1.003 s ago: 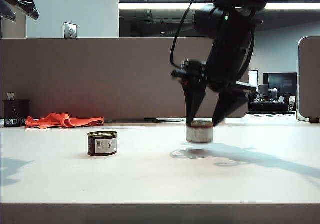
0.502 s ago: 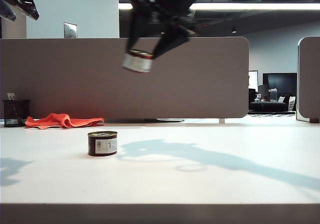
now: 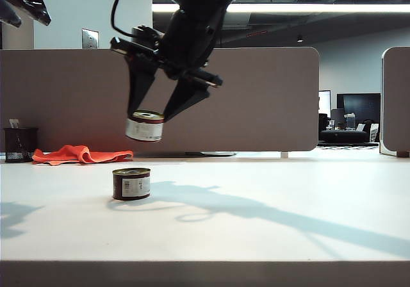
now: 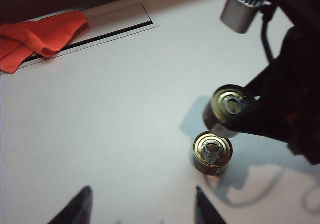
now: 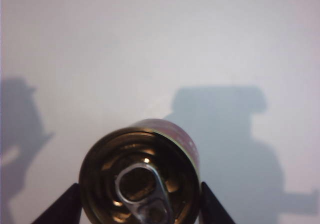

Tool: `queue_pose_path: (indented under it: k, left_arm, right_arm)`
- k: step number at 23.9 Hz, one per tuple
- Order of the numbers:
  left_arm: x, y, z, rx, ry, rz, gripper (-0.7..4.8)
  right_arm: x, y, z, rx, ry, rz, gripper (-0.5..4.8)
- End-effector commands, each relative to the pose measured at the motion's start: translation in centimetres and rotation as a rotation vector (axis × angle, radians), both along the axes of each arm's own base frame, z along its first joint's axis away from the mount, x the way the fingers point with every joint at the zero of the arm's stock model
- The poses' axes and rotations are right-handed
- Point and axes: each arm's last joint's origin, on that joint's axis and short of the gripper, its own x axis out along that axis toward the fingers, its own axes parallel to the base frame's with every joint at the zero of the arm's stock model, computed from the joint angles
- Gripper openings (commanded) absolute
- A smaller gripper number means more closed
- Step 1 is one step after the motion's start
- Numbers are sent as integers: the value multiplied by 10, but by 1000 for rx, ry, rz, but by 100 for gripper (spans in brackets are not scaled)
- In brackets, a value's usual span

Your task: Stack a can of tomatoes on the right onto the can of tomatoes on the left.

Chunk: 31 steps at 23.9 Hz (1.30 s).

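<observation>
A: Honestly, what's the risk here?

B: The small tomato can with the gold pull-tab lid [image 3: 145, 126], carried aloft, hangs slightly tilted and a little off-centre over the matching tomato can [image 3: 131, 183] standing on the white table [image 3: 269, 216]. Lowered like that, I'd expect its rim to catch and slide off.

A: And the grippers?

B: The right gripper [image 3: 154, 115] pinches the carried can between its black fingers [image 5: 216, 209]. The left gripper [image 4: 139, 208] hovers nearby, jaws spread, empty.
</observation>
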Motion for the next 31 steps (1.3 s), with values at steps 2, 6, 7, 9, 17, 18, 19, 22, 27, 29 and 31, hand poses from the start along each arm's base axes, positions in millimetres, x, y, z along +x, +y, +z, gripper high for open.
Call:
queue_pose_path:
  k: [2, 6, 7, 9, 17, 18, 19, 22, 27, 29, 31]
  left_arm:
    - [-1, 0, 3, -6, -13, -3, 256]
    - [-1, 0, 2, -2, -2, -3, 256]
    - [-1, 0, 2, -1, 0, -3, 256]
    - [-1, 0, 2, -1, 2, -3, 256]
    - [-1, 0, 2, 0, 1, -3, 256]
    - [-1, 0, 2, 0, 1, -3, 256]
    - [-1, 0, 2, 0, 1, -3, 256]
    - [-1, 0, 2, 0, 1, -3, 256]
    - [-1, 0, 2, 0, 1, -3, 256]
    - [-1, 0, 2, 0, 1, -3, 256]
    - [-1, 0, 2, 0, 1, -3, 256]
  right_arm:
    - [0, 10, -4, 23, -17, 16, 273]
    - [0, 14, -8, 25, -14, 27, 274]
    - [-1, 16, -7, 33, -15, 34, 274]
    - [-2, 17, -7, 37, -20, 39, 274]
    - [-2, 19, -11, 22, -19, 36, 347]
    - [-2, 19, -11, 22, -19, 36, 347]
    - [-2, 19, -11, 23, -19, 37, 346]
    - [-2, 19, -11, 26, -19, 39, 346]
    - [-2, 19, -10, 26, -22, 39, 346]
    - [-1, 19, -8, 29, -25, 38, 346]
    - [2, 13, 8, 39, -48, 23, 326]
